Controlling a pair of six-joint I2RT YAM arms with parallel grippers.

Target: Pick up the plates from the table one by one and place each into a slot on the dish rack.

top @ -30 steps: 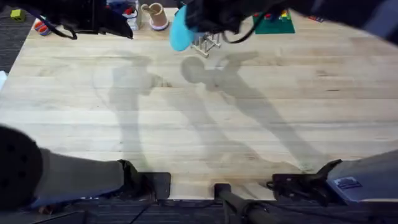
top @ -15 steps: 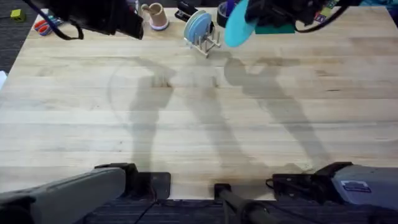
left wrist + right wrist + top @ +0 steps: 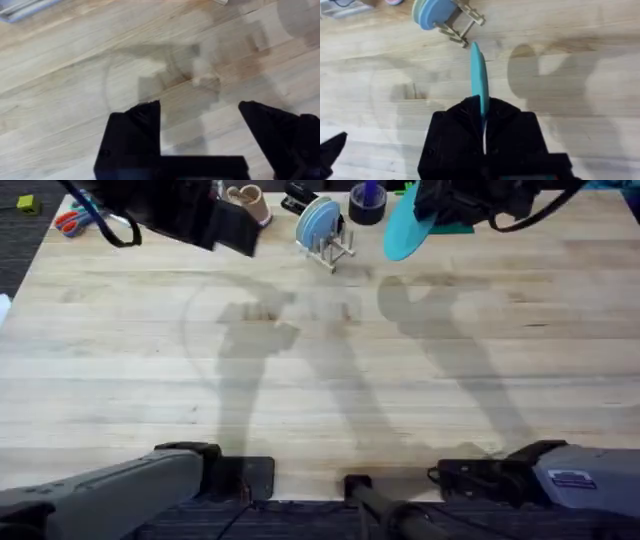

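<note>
Teal plate (image 3: 403,228) clenched edge-on in right end effector (image 3: 482,112), now shifted right of dish rack (image 3: 330,248); light blue plate (image 3: 320,222) already slotted. Left end effector (image 3: 200,112) released, empty. Needs realigning.

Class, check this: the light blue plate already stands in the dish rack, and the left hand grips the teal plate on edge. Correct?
Not quite. The right hand, not the left, grips the teal plate on edge, as the right wrist view shows. The light blue plate does stand in the dish rack.

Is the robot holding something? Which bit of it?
Yes. The right gripper holds the teal plate on edge, its fingers pinching the rim. The left gripper is open and holds nothing.
</note>
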